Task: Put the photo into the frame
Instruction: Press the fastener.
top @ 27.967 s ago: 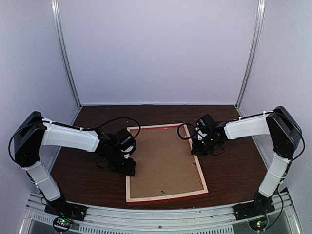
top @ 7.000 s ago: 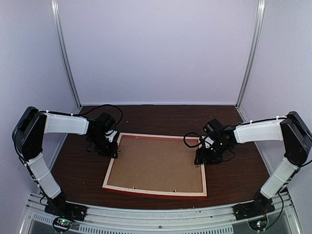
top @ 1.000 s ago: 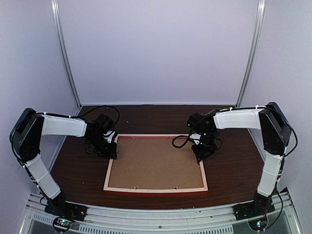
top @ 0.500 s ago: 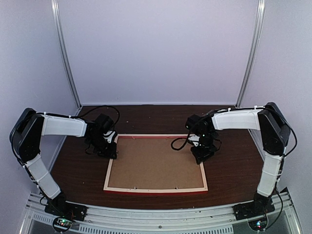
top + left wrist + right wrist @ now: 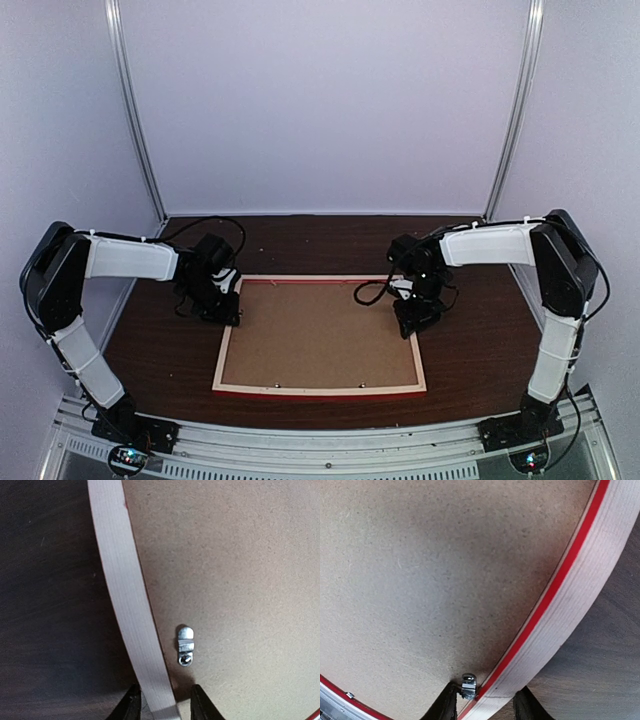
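the dark table [image 5: 480, 345] fills the lower half of the top view. the frame [image 5: 320, 389] lies flat on it at lower centre, pale back up, with a red strip showing along its near edge and a thin red line inside its far edge. a brown board [image 5: 320, 335] fills its opening.

the left gripper [image 5: 228, 312] is down at the frame's upper left corner, and the right gripper [image 5: 410, 322] is on the right rail near the upper right corner. the top view gives these places but hides both sets of jaws under the wrists.

the left wrist view shows its fingers [image 5: 131, 707] at the bottom edge, astride the pale left rail. a dark sliver of board shows between the rail and the finger on the board side, so the jaws are spread, not pinching. a small metal clip [image 5: 185, 647] lies on the board just above them, near the rail.

the right wrist view shows its fingers [image 5: 524, 705] astride the right rail, one on the board side and one on the table side. whether they press the rail i cannot tell. a red line runs along the rail's inner edge here, and a tiny screw tab [image 5: 468, 685] sits against it beside the board-side finger.
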### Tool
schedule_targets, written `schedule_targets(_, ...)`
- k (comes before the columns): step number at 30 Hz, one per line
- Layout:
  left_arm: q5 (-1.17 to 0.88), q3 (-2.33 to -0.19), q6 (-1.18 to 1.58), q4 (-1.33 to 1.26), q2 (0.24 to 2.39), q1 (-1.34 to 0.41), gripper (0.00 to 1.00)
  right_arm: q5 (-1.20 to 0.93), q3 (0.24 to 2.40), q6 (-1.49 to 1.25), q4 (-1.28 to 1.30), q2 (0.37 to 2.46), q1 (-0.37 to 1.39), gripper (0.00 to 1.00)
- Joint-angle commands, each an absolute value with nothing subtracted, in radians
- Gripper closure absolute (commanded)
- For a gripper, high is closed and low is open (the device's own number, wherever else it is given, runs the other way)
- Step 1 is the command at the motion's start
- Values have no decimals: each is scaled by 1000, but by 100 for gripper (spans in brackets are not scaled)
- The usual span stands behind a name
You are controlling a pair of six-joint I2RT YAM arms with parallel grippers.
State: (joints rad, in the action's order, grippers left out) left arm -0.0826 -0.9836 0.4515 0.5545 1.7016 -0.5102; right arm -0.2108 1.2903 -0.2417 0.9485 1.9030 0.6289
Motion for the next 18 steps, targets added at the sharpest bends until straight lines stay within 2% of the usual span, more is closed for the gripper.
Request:
schedule_targets(1, -78, -977, 456, 562, 1702, -514, 65, -320, 1234, -265, 843, 1892, 609, 62)
schedule_targets(18, -78, -980, 454, 562, 1709, -514, 64, -196, 1239, -247, 924, 1840, 591, 67)
